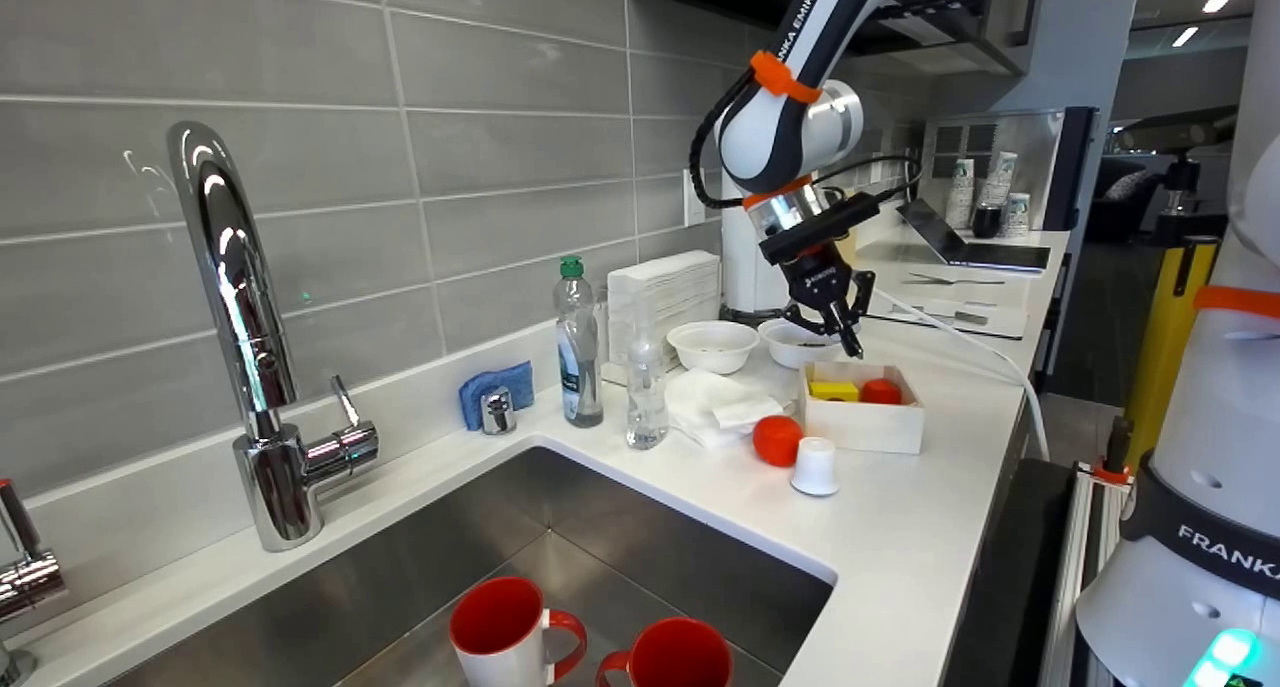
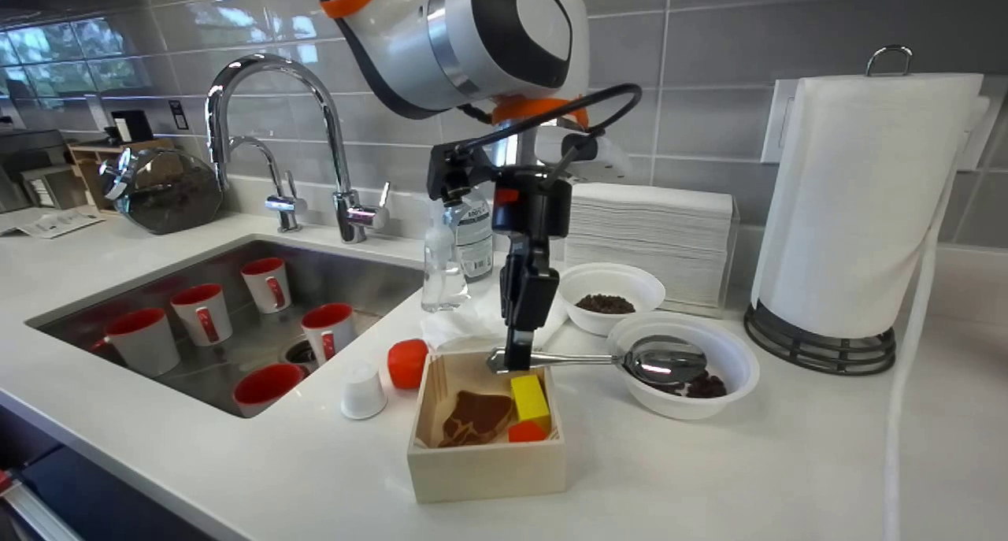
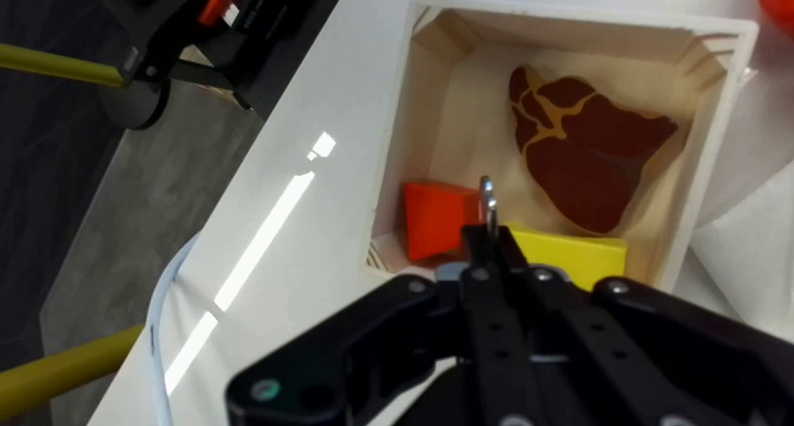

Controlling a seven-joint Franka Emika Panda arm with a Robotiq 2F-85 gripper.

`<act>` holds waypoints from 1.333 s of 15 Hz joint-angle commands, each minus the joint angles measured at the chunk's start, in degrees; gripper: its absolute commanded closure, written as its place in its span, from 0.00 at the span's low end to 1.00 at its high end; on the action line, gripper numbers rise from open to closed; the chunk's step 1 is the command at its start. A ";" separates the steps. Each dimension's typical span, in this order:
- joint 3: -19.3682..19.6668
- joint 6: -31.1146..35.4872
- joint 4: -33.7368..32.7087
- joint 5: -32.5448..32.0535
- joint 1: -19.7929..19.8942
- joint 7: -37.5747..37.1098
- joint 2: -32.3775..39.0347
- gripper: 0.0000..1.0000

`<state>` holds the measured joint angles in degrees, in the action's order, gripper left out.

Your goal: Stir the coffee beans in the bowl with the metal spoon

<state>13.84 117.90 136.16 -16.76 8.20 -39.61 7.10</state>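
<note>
Cream sides mark the open box (image 2: 488,474) nearest in an exterior view, with a brown toy steak (image 2: 479,415), a yellow block (image 2: 529,399) and a red piece (image 2: 526,431) inside. Above its back corner, the gripper (image 2: 518,353) is clenched around the handle of the metal spoon (image 2: 650,360), close to the end; in the wrist view the shiny tip of that handle pokes out ahead of it. The spoon lies roughly level, its head over the nearer white bowl (image 2: 739,356) and its dark coffee beans (image 2: 706,386); whether it touches them cannot be told. It looks stiff and not very heavy, but smooth metal is likely to slip, and with the head so far from the grip it may twist or droop against the beans. A hold nearer the middle of the handle would probably be steadier. The bowl seems thin and light, so a hard push could slide it along the counter (image 2: 630,478) or tip loose beans out; slow, shallow circles should do. Just behind sits a second white bowl (image 2: 646,289), also with dark bits (image 2: 606,304) in it. Farther back, a paper towel roll (image 2: 862,202) and a stack of napkins (image 2: 650,242) stand before the grey tiles (image 2: 709,45).
</note>
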 commanded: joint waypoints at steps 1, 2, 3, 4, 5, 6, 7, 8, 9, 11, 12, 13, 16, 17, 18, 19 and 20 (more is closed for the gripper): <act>-0.47 1.03 3.68 -4.77 -0.91 -8.11 -2.80 0.99; -0.64 1.34 4.12 -5.59 -0.94 -9.34 -2.82 0.99; -0.71 1.86 4.47 -6.72 -0.98 -11.05 -2.82 0.99; -0.76 2.62 4.78 -7.68 -0.95 -12.18 -2.77 0.99; -0.79 3.62 5.03 -8.44 -0.85 -12.76 -2.72 0.99; -0.79 4.83 5.21 -9.37 -0.85 -13.49 -2.62 0.99; -0.84 5.67 5.27 -10.09 -0.87 -13.94 -2.44 0.99; -0.96 6.43 5.11 -10.53 -0.91 -13.86 -2.12 0.99; -1.04 7.10 5.00 -11.17 -1.01 -14.22 -1.90 0.99; -1.49 8.27 4.57 -11.66 -1.25 -13.77 -1.23 0.99; -1.75 8.92 4.47 -12.11 -1.46 -14.03 -1.01 0.99; -2.08 9.28 4.34 -12.10 -1.62 -13.82 -0.72 0.99; -2.80 10.20 4.19 -12.67 -2.43 -13.92 0.42 0.99; -2.97 10.37 4.12 -12.80 -2.62 -13.89 0.82 0.99; -3.01 10.51 4.10 -13.34 -2.83 -14.30 1.17 0.99; -2.98 10.83 4.23 -13.62 -2.92 -14.13 1.30 0.99; -2.82 10.97 4.23 -14.01 -3.01 -14.36 1.49 0.99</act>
<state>10.71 127.18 139.93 -28.03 5.63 -51.90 8.10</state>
